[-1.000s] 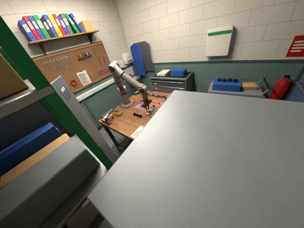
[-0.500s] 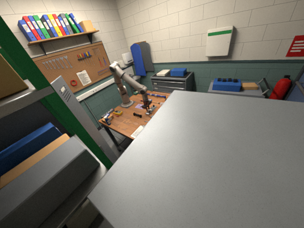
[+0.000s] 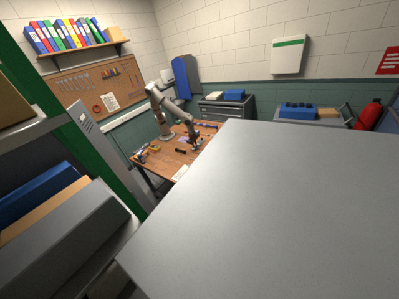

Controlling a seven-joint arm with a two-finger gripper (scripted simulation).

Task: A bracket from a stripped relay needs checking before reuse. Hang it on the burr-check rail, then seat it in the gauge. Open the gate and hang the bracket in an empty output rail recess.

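Note:
The grey fixture [image 3: 199, 142] sits on the wooden workbench [image 3: 174, 151] at its right side, partly cut off by the large grey surface in the foreground, and a small dark part [image 3: 180, 150] lies on the bench to its left, apart from it. The bracket, rails and gate are too small to make out. The arm reaches down from its base [image 3: 166, 135] at the bench's rear. My gripper [image 3: 194, 145] is low over the fixture, partly open and holding nothing.
A yellow meter [image 3: 154, 147] and a blue-and-orange item [image 3: 141, 155] lie at the bench's left edge. A paper sheet [image 3: 180, 172] lies at the front edge. A grey cabinet top [image 3: 277, 206] hides the bench's right part. A drawer unit [image 3: 222, 107] stands behind.

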